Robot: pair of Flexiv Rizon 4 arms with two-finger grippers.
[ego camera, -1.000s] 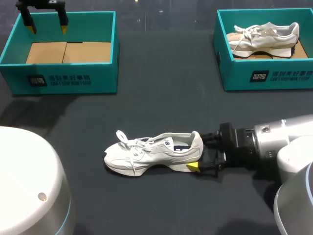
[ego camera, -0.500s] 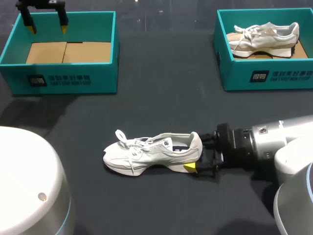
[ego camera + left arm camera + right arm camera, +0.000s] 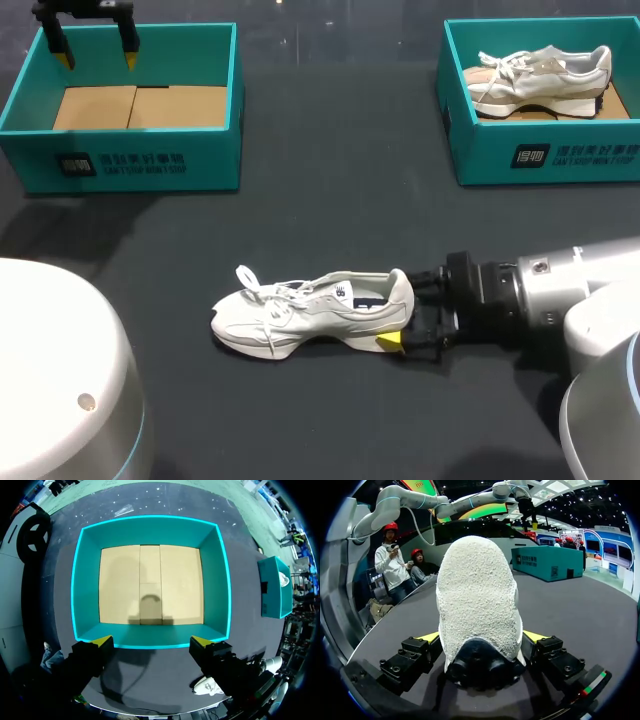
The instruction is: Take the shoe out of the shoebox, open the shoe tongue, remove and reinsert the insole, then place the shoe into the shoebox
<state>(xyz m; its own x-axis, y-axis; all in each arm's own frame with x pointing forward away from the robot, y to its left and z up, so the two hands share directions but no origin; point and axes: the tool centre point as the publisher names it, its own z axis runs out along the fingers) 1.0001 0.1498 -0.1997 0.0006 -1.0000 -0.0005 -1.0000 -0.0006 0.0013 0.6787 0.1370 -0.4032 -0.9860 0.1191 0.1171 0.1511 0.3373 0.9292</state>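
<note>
The white lace-up shoe point(image 3: 310, 315) is out on the black table point(image 3: 340, 200), its heel pinched from 2 sides by the right gripper point(image 3: 481, 637). The left gripper point(image 3: 151, 642) hangs wide open, empty, over the teal cardboard shoebox point(image 3: 120, 160). I think the tongue, insole and boxing are left.

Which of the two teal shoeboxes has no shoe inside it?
The left shoebox, below the left gripper: only its bare cardboard floor shows. The right shoebox holds a pale shoe.
</note>
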